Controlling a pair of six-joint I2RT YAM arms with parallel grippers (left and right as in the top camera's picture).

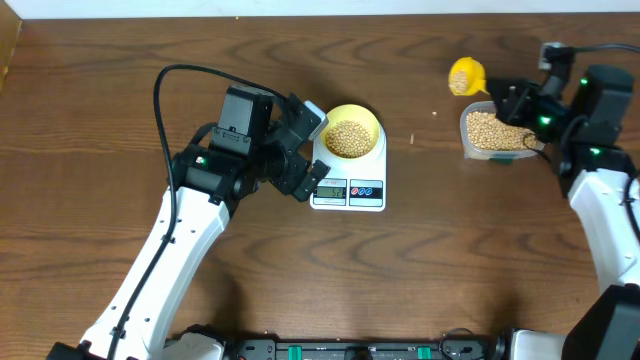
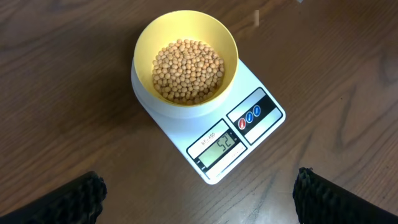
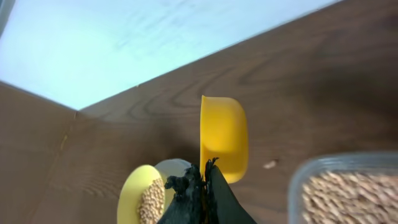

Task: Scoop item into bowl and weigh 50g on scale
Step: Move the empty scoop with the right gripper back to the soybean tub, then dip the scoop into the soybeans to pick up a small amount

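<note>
The pale yellow-green bowl holds tan beans and stands on the white scale. In the left wrist view the bowl with its beans sits on the scale, whose display reads about 52. My left gripper is open and empty, just left of the scale. My right gripper is shut on the handle of the bright yellow scoop, held near the clear tub of beans. The scoop shows in the overhead view.
The clear tub of beans is at the right. One stray bean lies on the table beside it; another speck lies right of the scale. The table's far edge runs along the top.
</note>
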